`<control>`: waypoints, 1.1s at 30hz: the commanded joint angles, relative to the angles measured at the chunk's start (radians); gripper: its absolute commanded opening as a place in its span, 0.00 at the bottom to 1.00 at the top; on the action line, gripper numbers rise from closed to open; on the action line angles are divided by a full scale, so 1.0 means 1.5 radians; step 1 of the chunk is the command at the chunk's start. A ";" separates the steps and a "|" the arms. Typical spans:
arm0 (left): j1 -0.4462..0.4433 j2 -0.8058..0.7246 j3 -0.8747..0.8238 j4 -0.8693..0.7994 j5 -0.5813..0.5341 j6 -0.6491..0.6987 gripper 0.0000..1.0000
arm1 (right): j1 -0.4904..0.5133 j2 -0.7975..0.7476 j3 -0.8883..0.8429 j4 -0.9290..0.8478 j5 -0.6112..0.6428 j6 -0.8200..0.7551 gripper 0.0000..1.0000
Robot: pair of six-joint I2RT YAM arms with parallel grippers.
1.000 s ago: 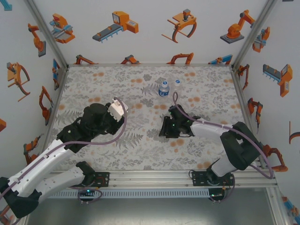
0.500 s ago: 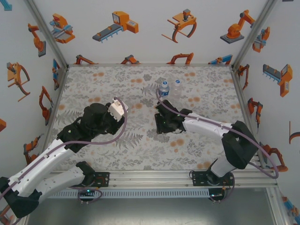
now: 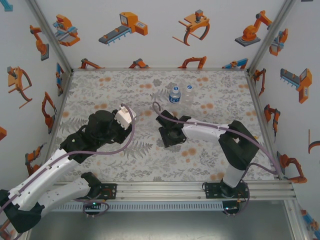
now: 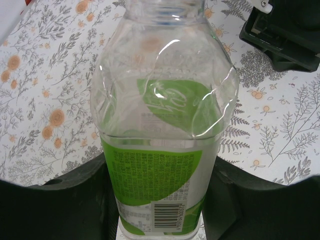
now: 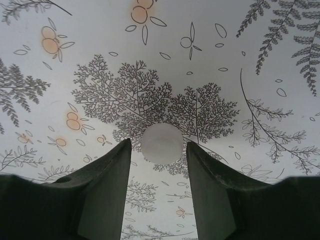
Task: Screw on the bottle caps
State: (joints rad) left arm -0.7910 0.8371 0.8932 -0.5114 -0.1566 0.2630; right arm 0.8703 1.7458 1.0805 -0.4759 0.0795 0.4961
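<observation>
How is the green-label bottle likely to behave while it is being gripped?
The green-label bottle looks thin-walled, its shoulder creased, so it probably dents when squeezed. No liquid shows, so likely light. Its glossy plastic may slip.

Left arm (image 3: pixel 47 179) and right arm (image 3: pixel 202 132): white link shells between black joint housings, each trailed by a looping purple cable (image 3: pixel 133 129). Black bases (image 3: pixel 97 191) sit at their roots. The right gripper (image 5: pixel 158 144) has dark, flat-faced, tapered fingers (image 5: pixel 105 187).
</observation>
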 commanded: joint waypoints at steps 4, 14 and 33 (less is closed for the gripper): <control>0.004 -0.008 -0.002 0.002 0.012 -0.004 0.12 | 0.009 0.008 0.017 -0.011 -0.007 0.005 0.44; 0.004 -0.006 -0.001 0.001 0.012 -0.004 0.12 | 0.015 0.010 0.015 -0.007 -0.013 0.016 0.39; 0.003 -0.004 -0.003 0.002 0.008 -0.004 0.12 | 0.015 0.012 0.014 0.025 -0.008 0.031 0.43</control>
State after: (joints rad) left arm -0.7910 0.8371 0.8932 -0.5117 -0.1566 0.2630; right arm 0.8856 1.7542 1.0805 -0.4503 0.0650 0.5262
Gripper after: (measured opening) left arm 0.524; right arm 0.430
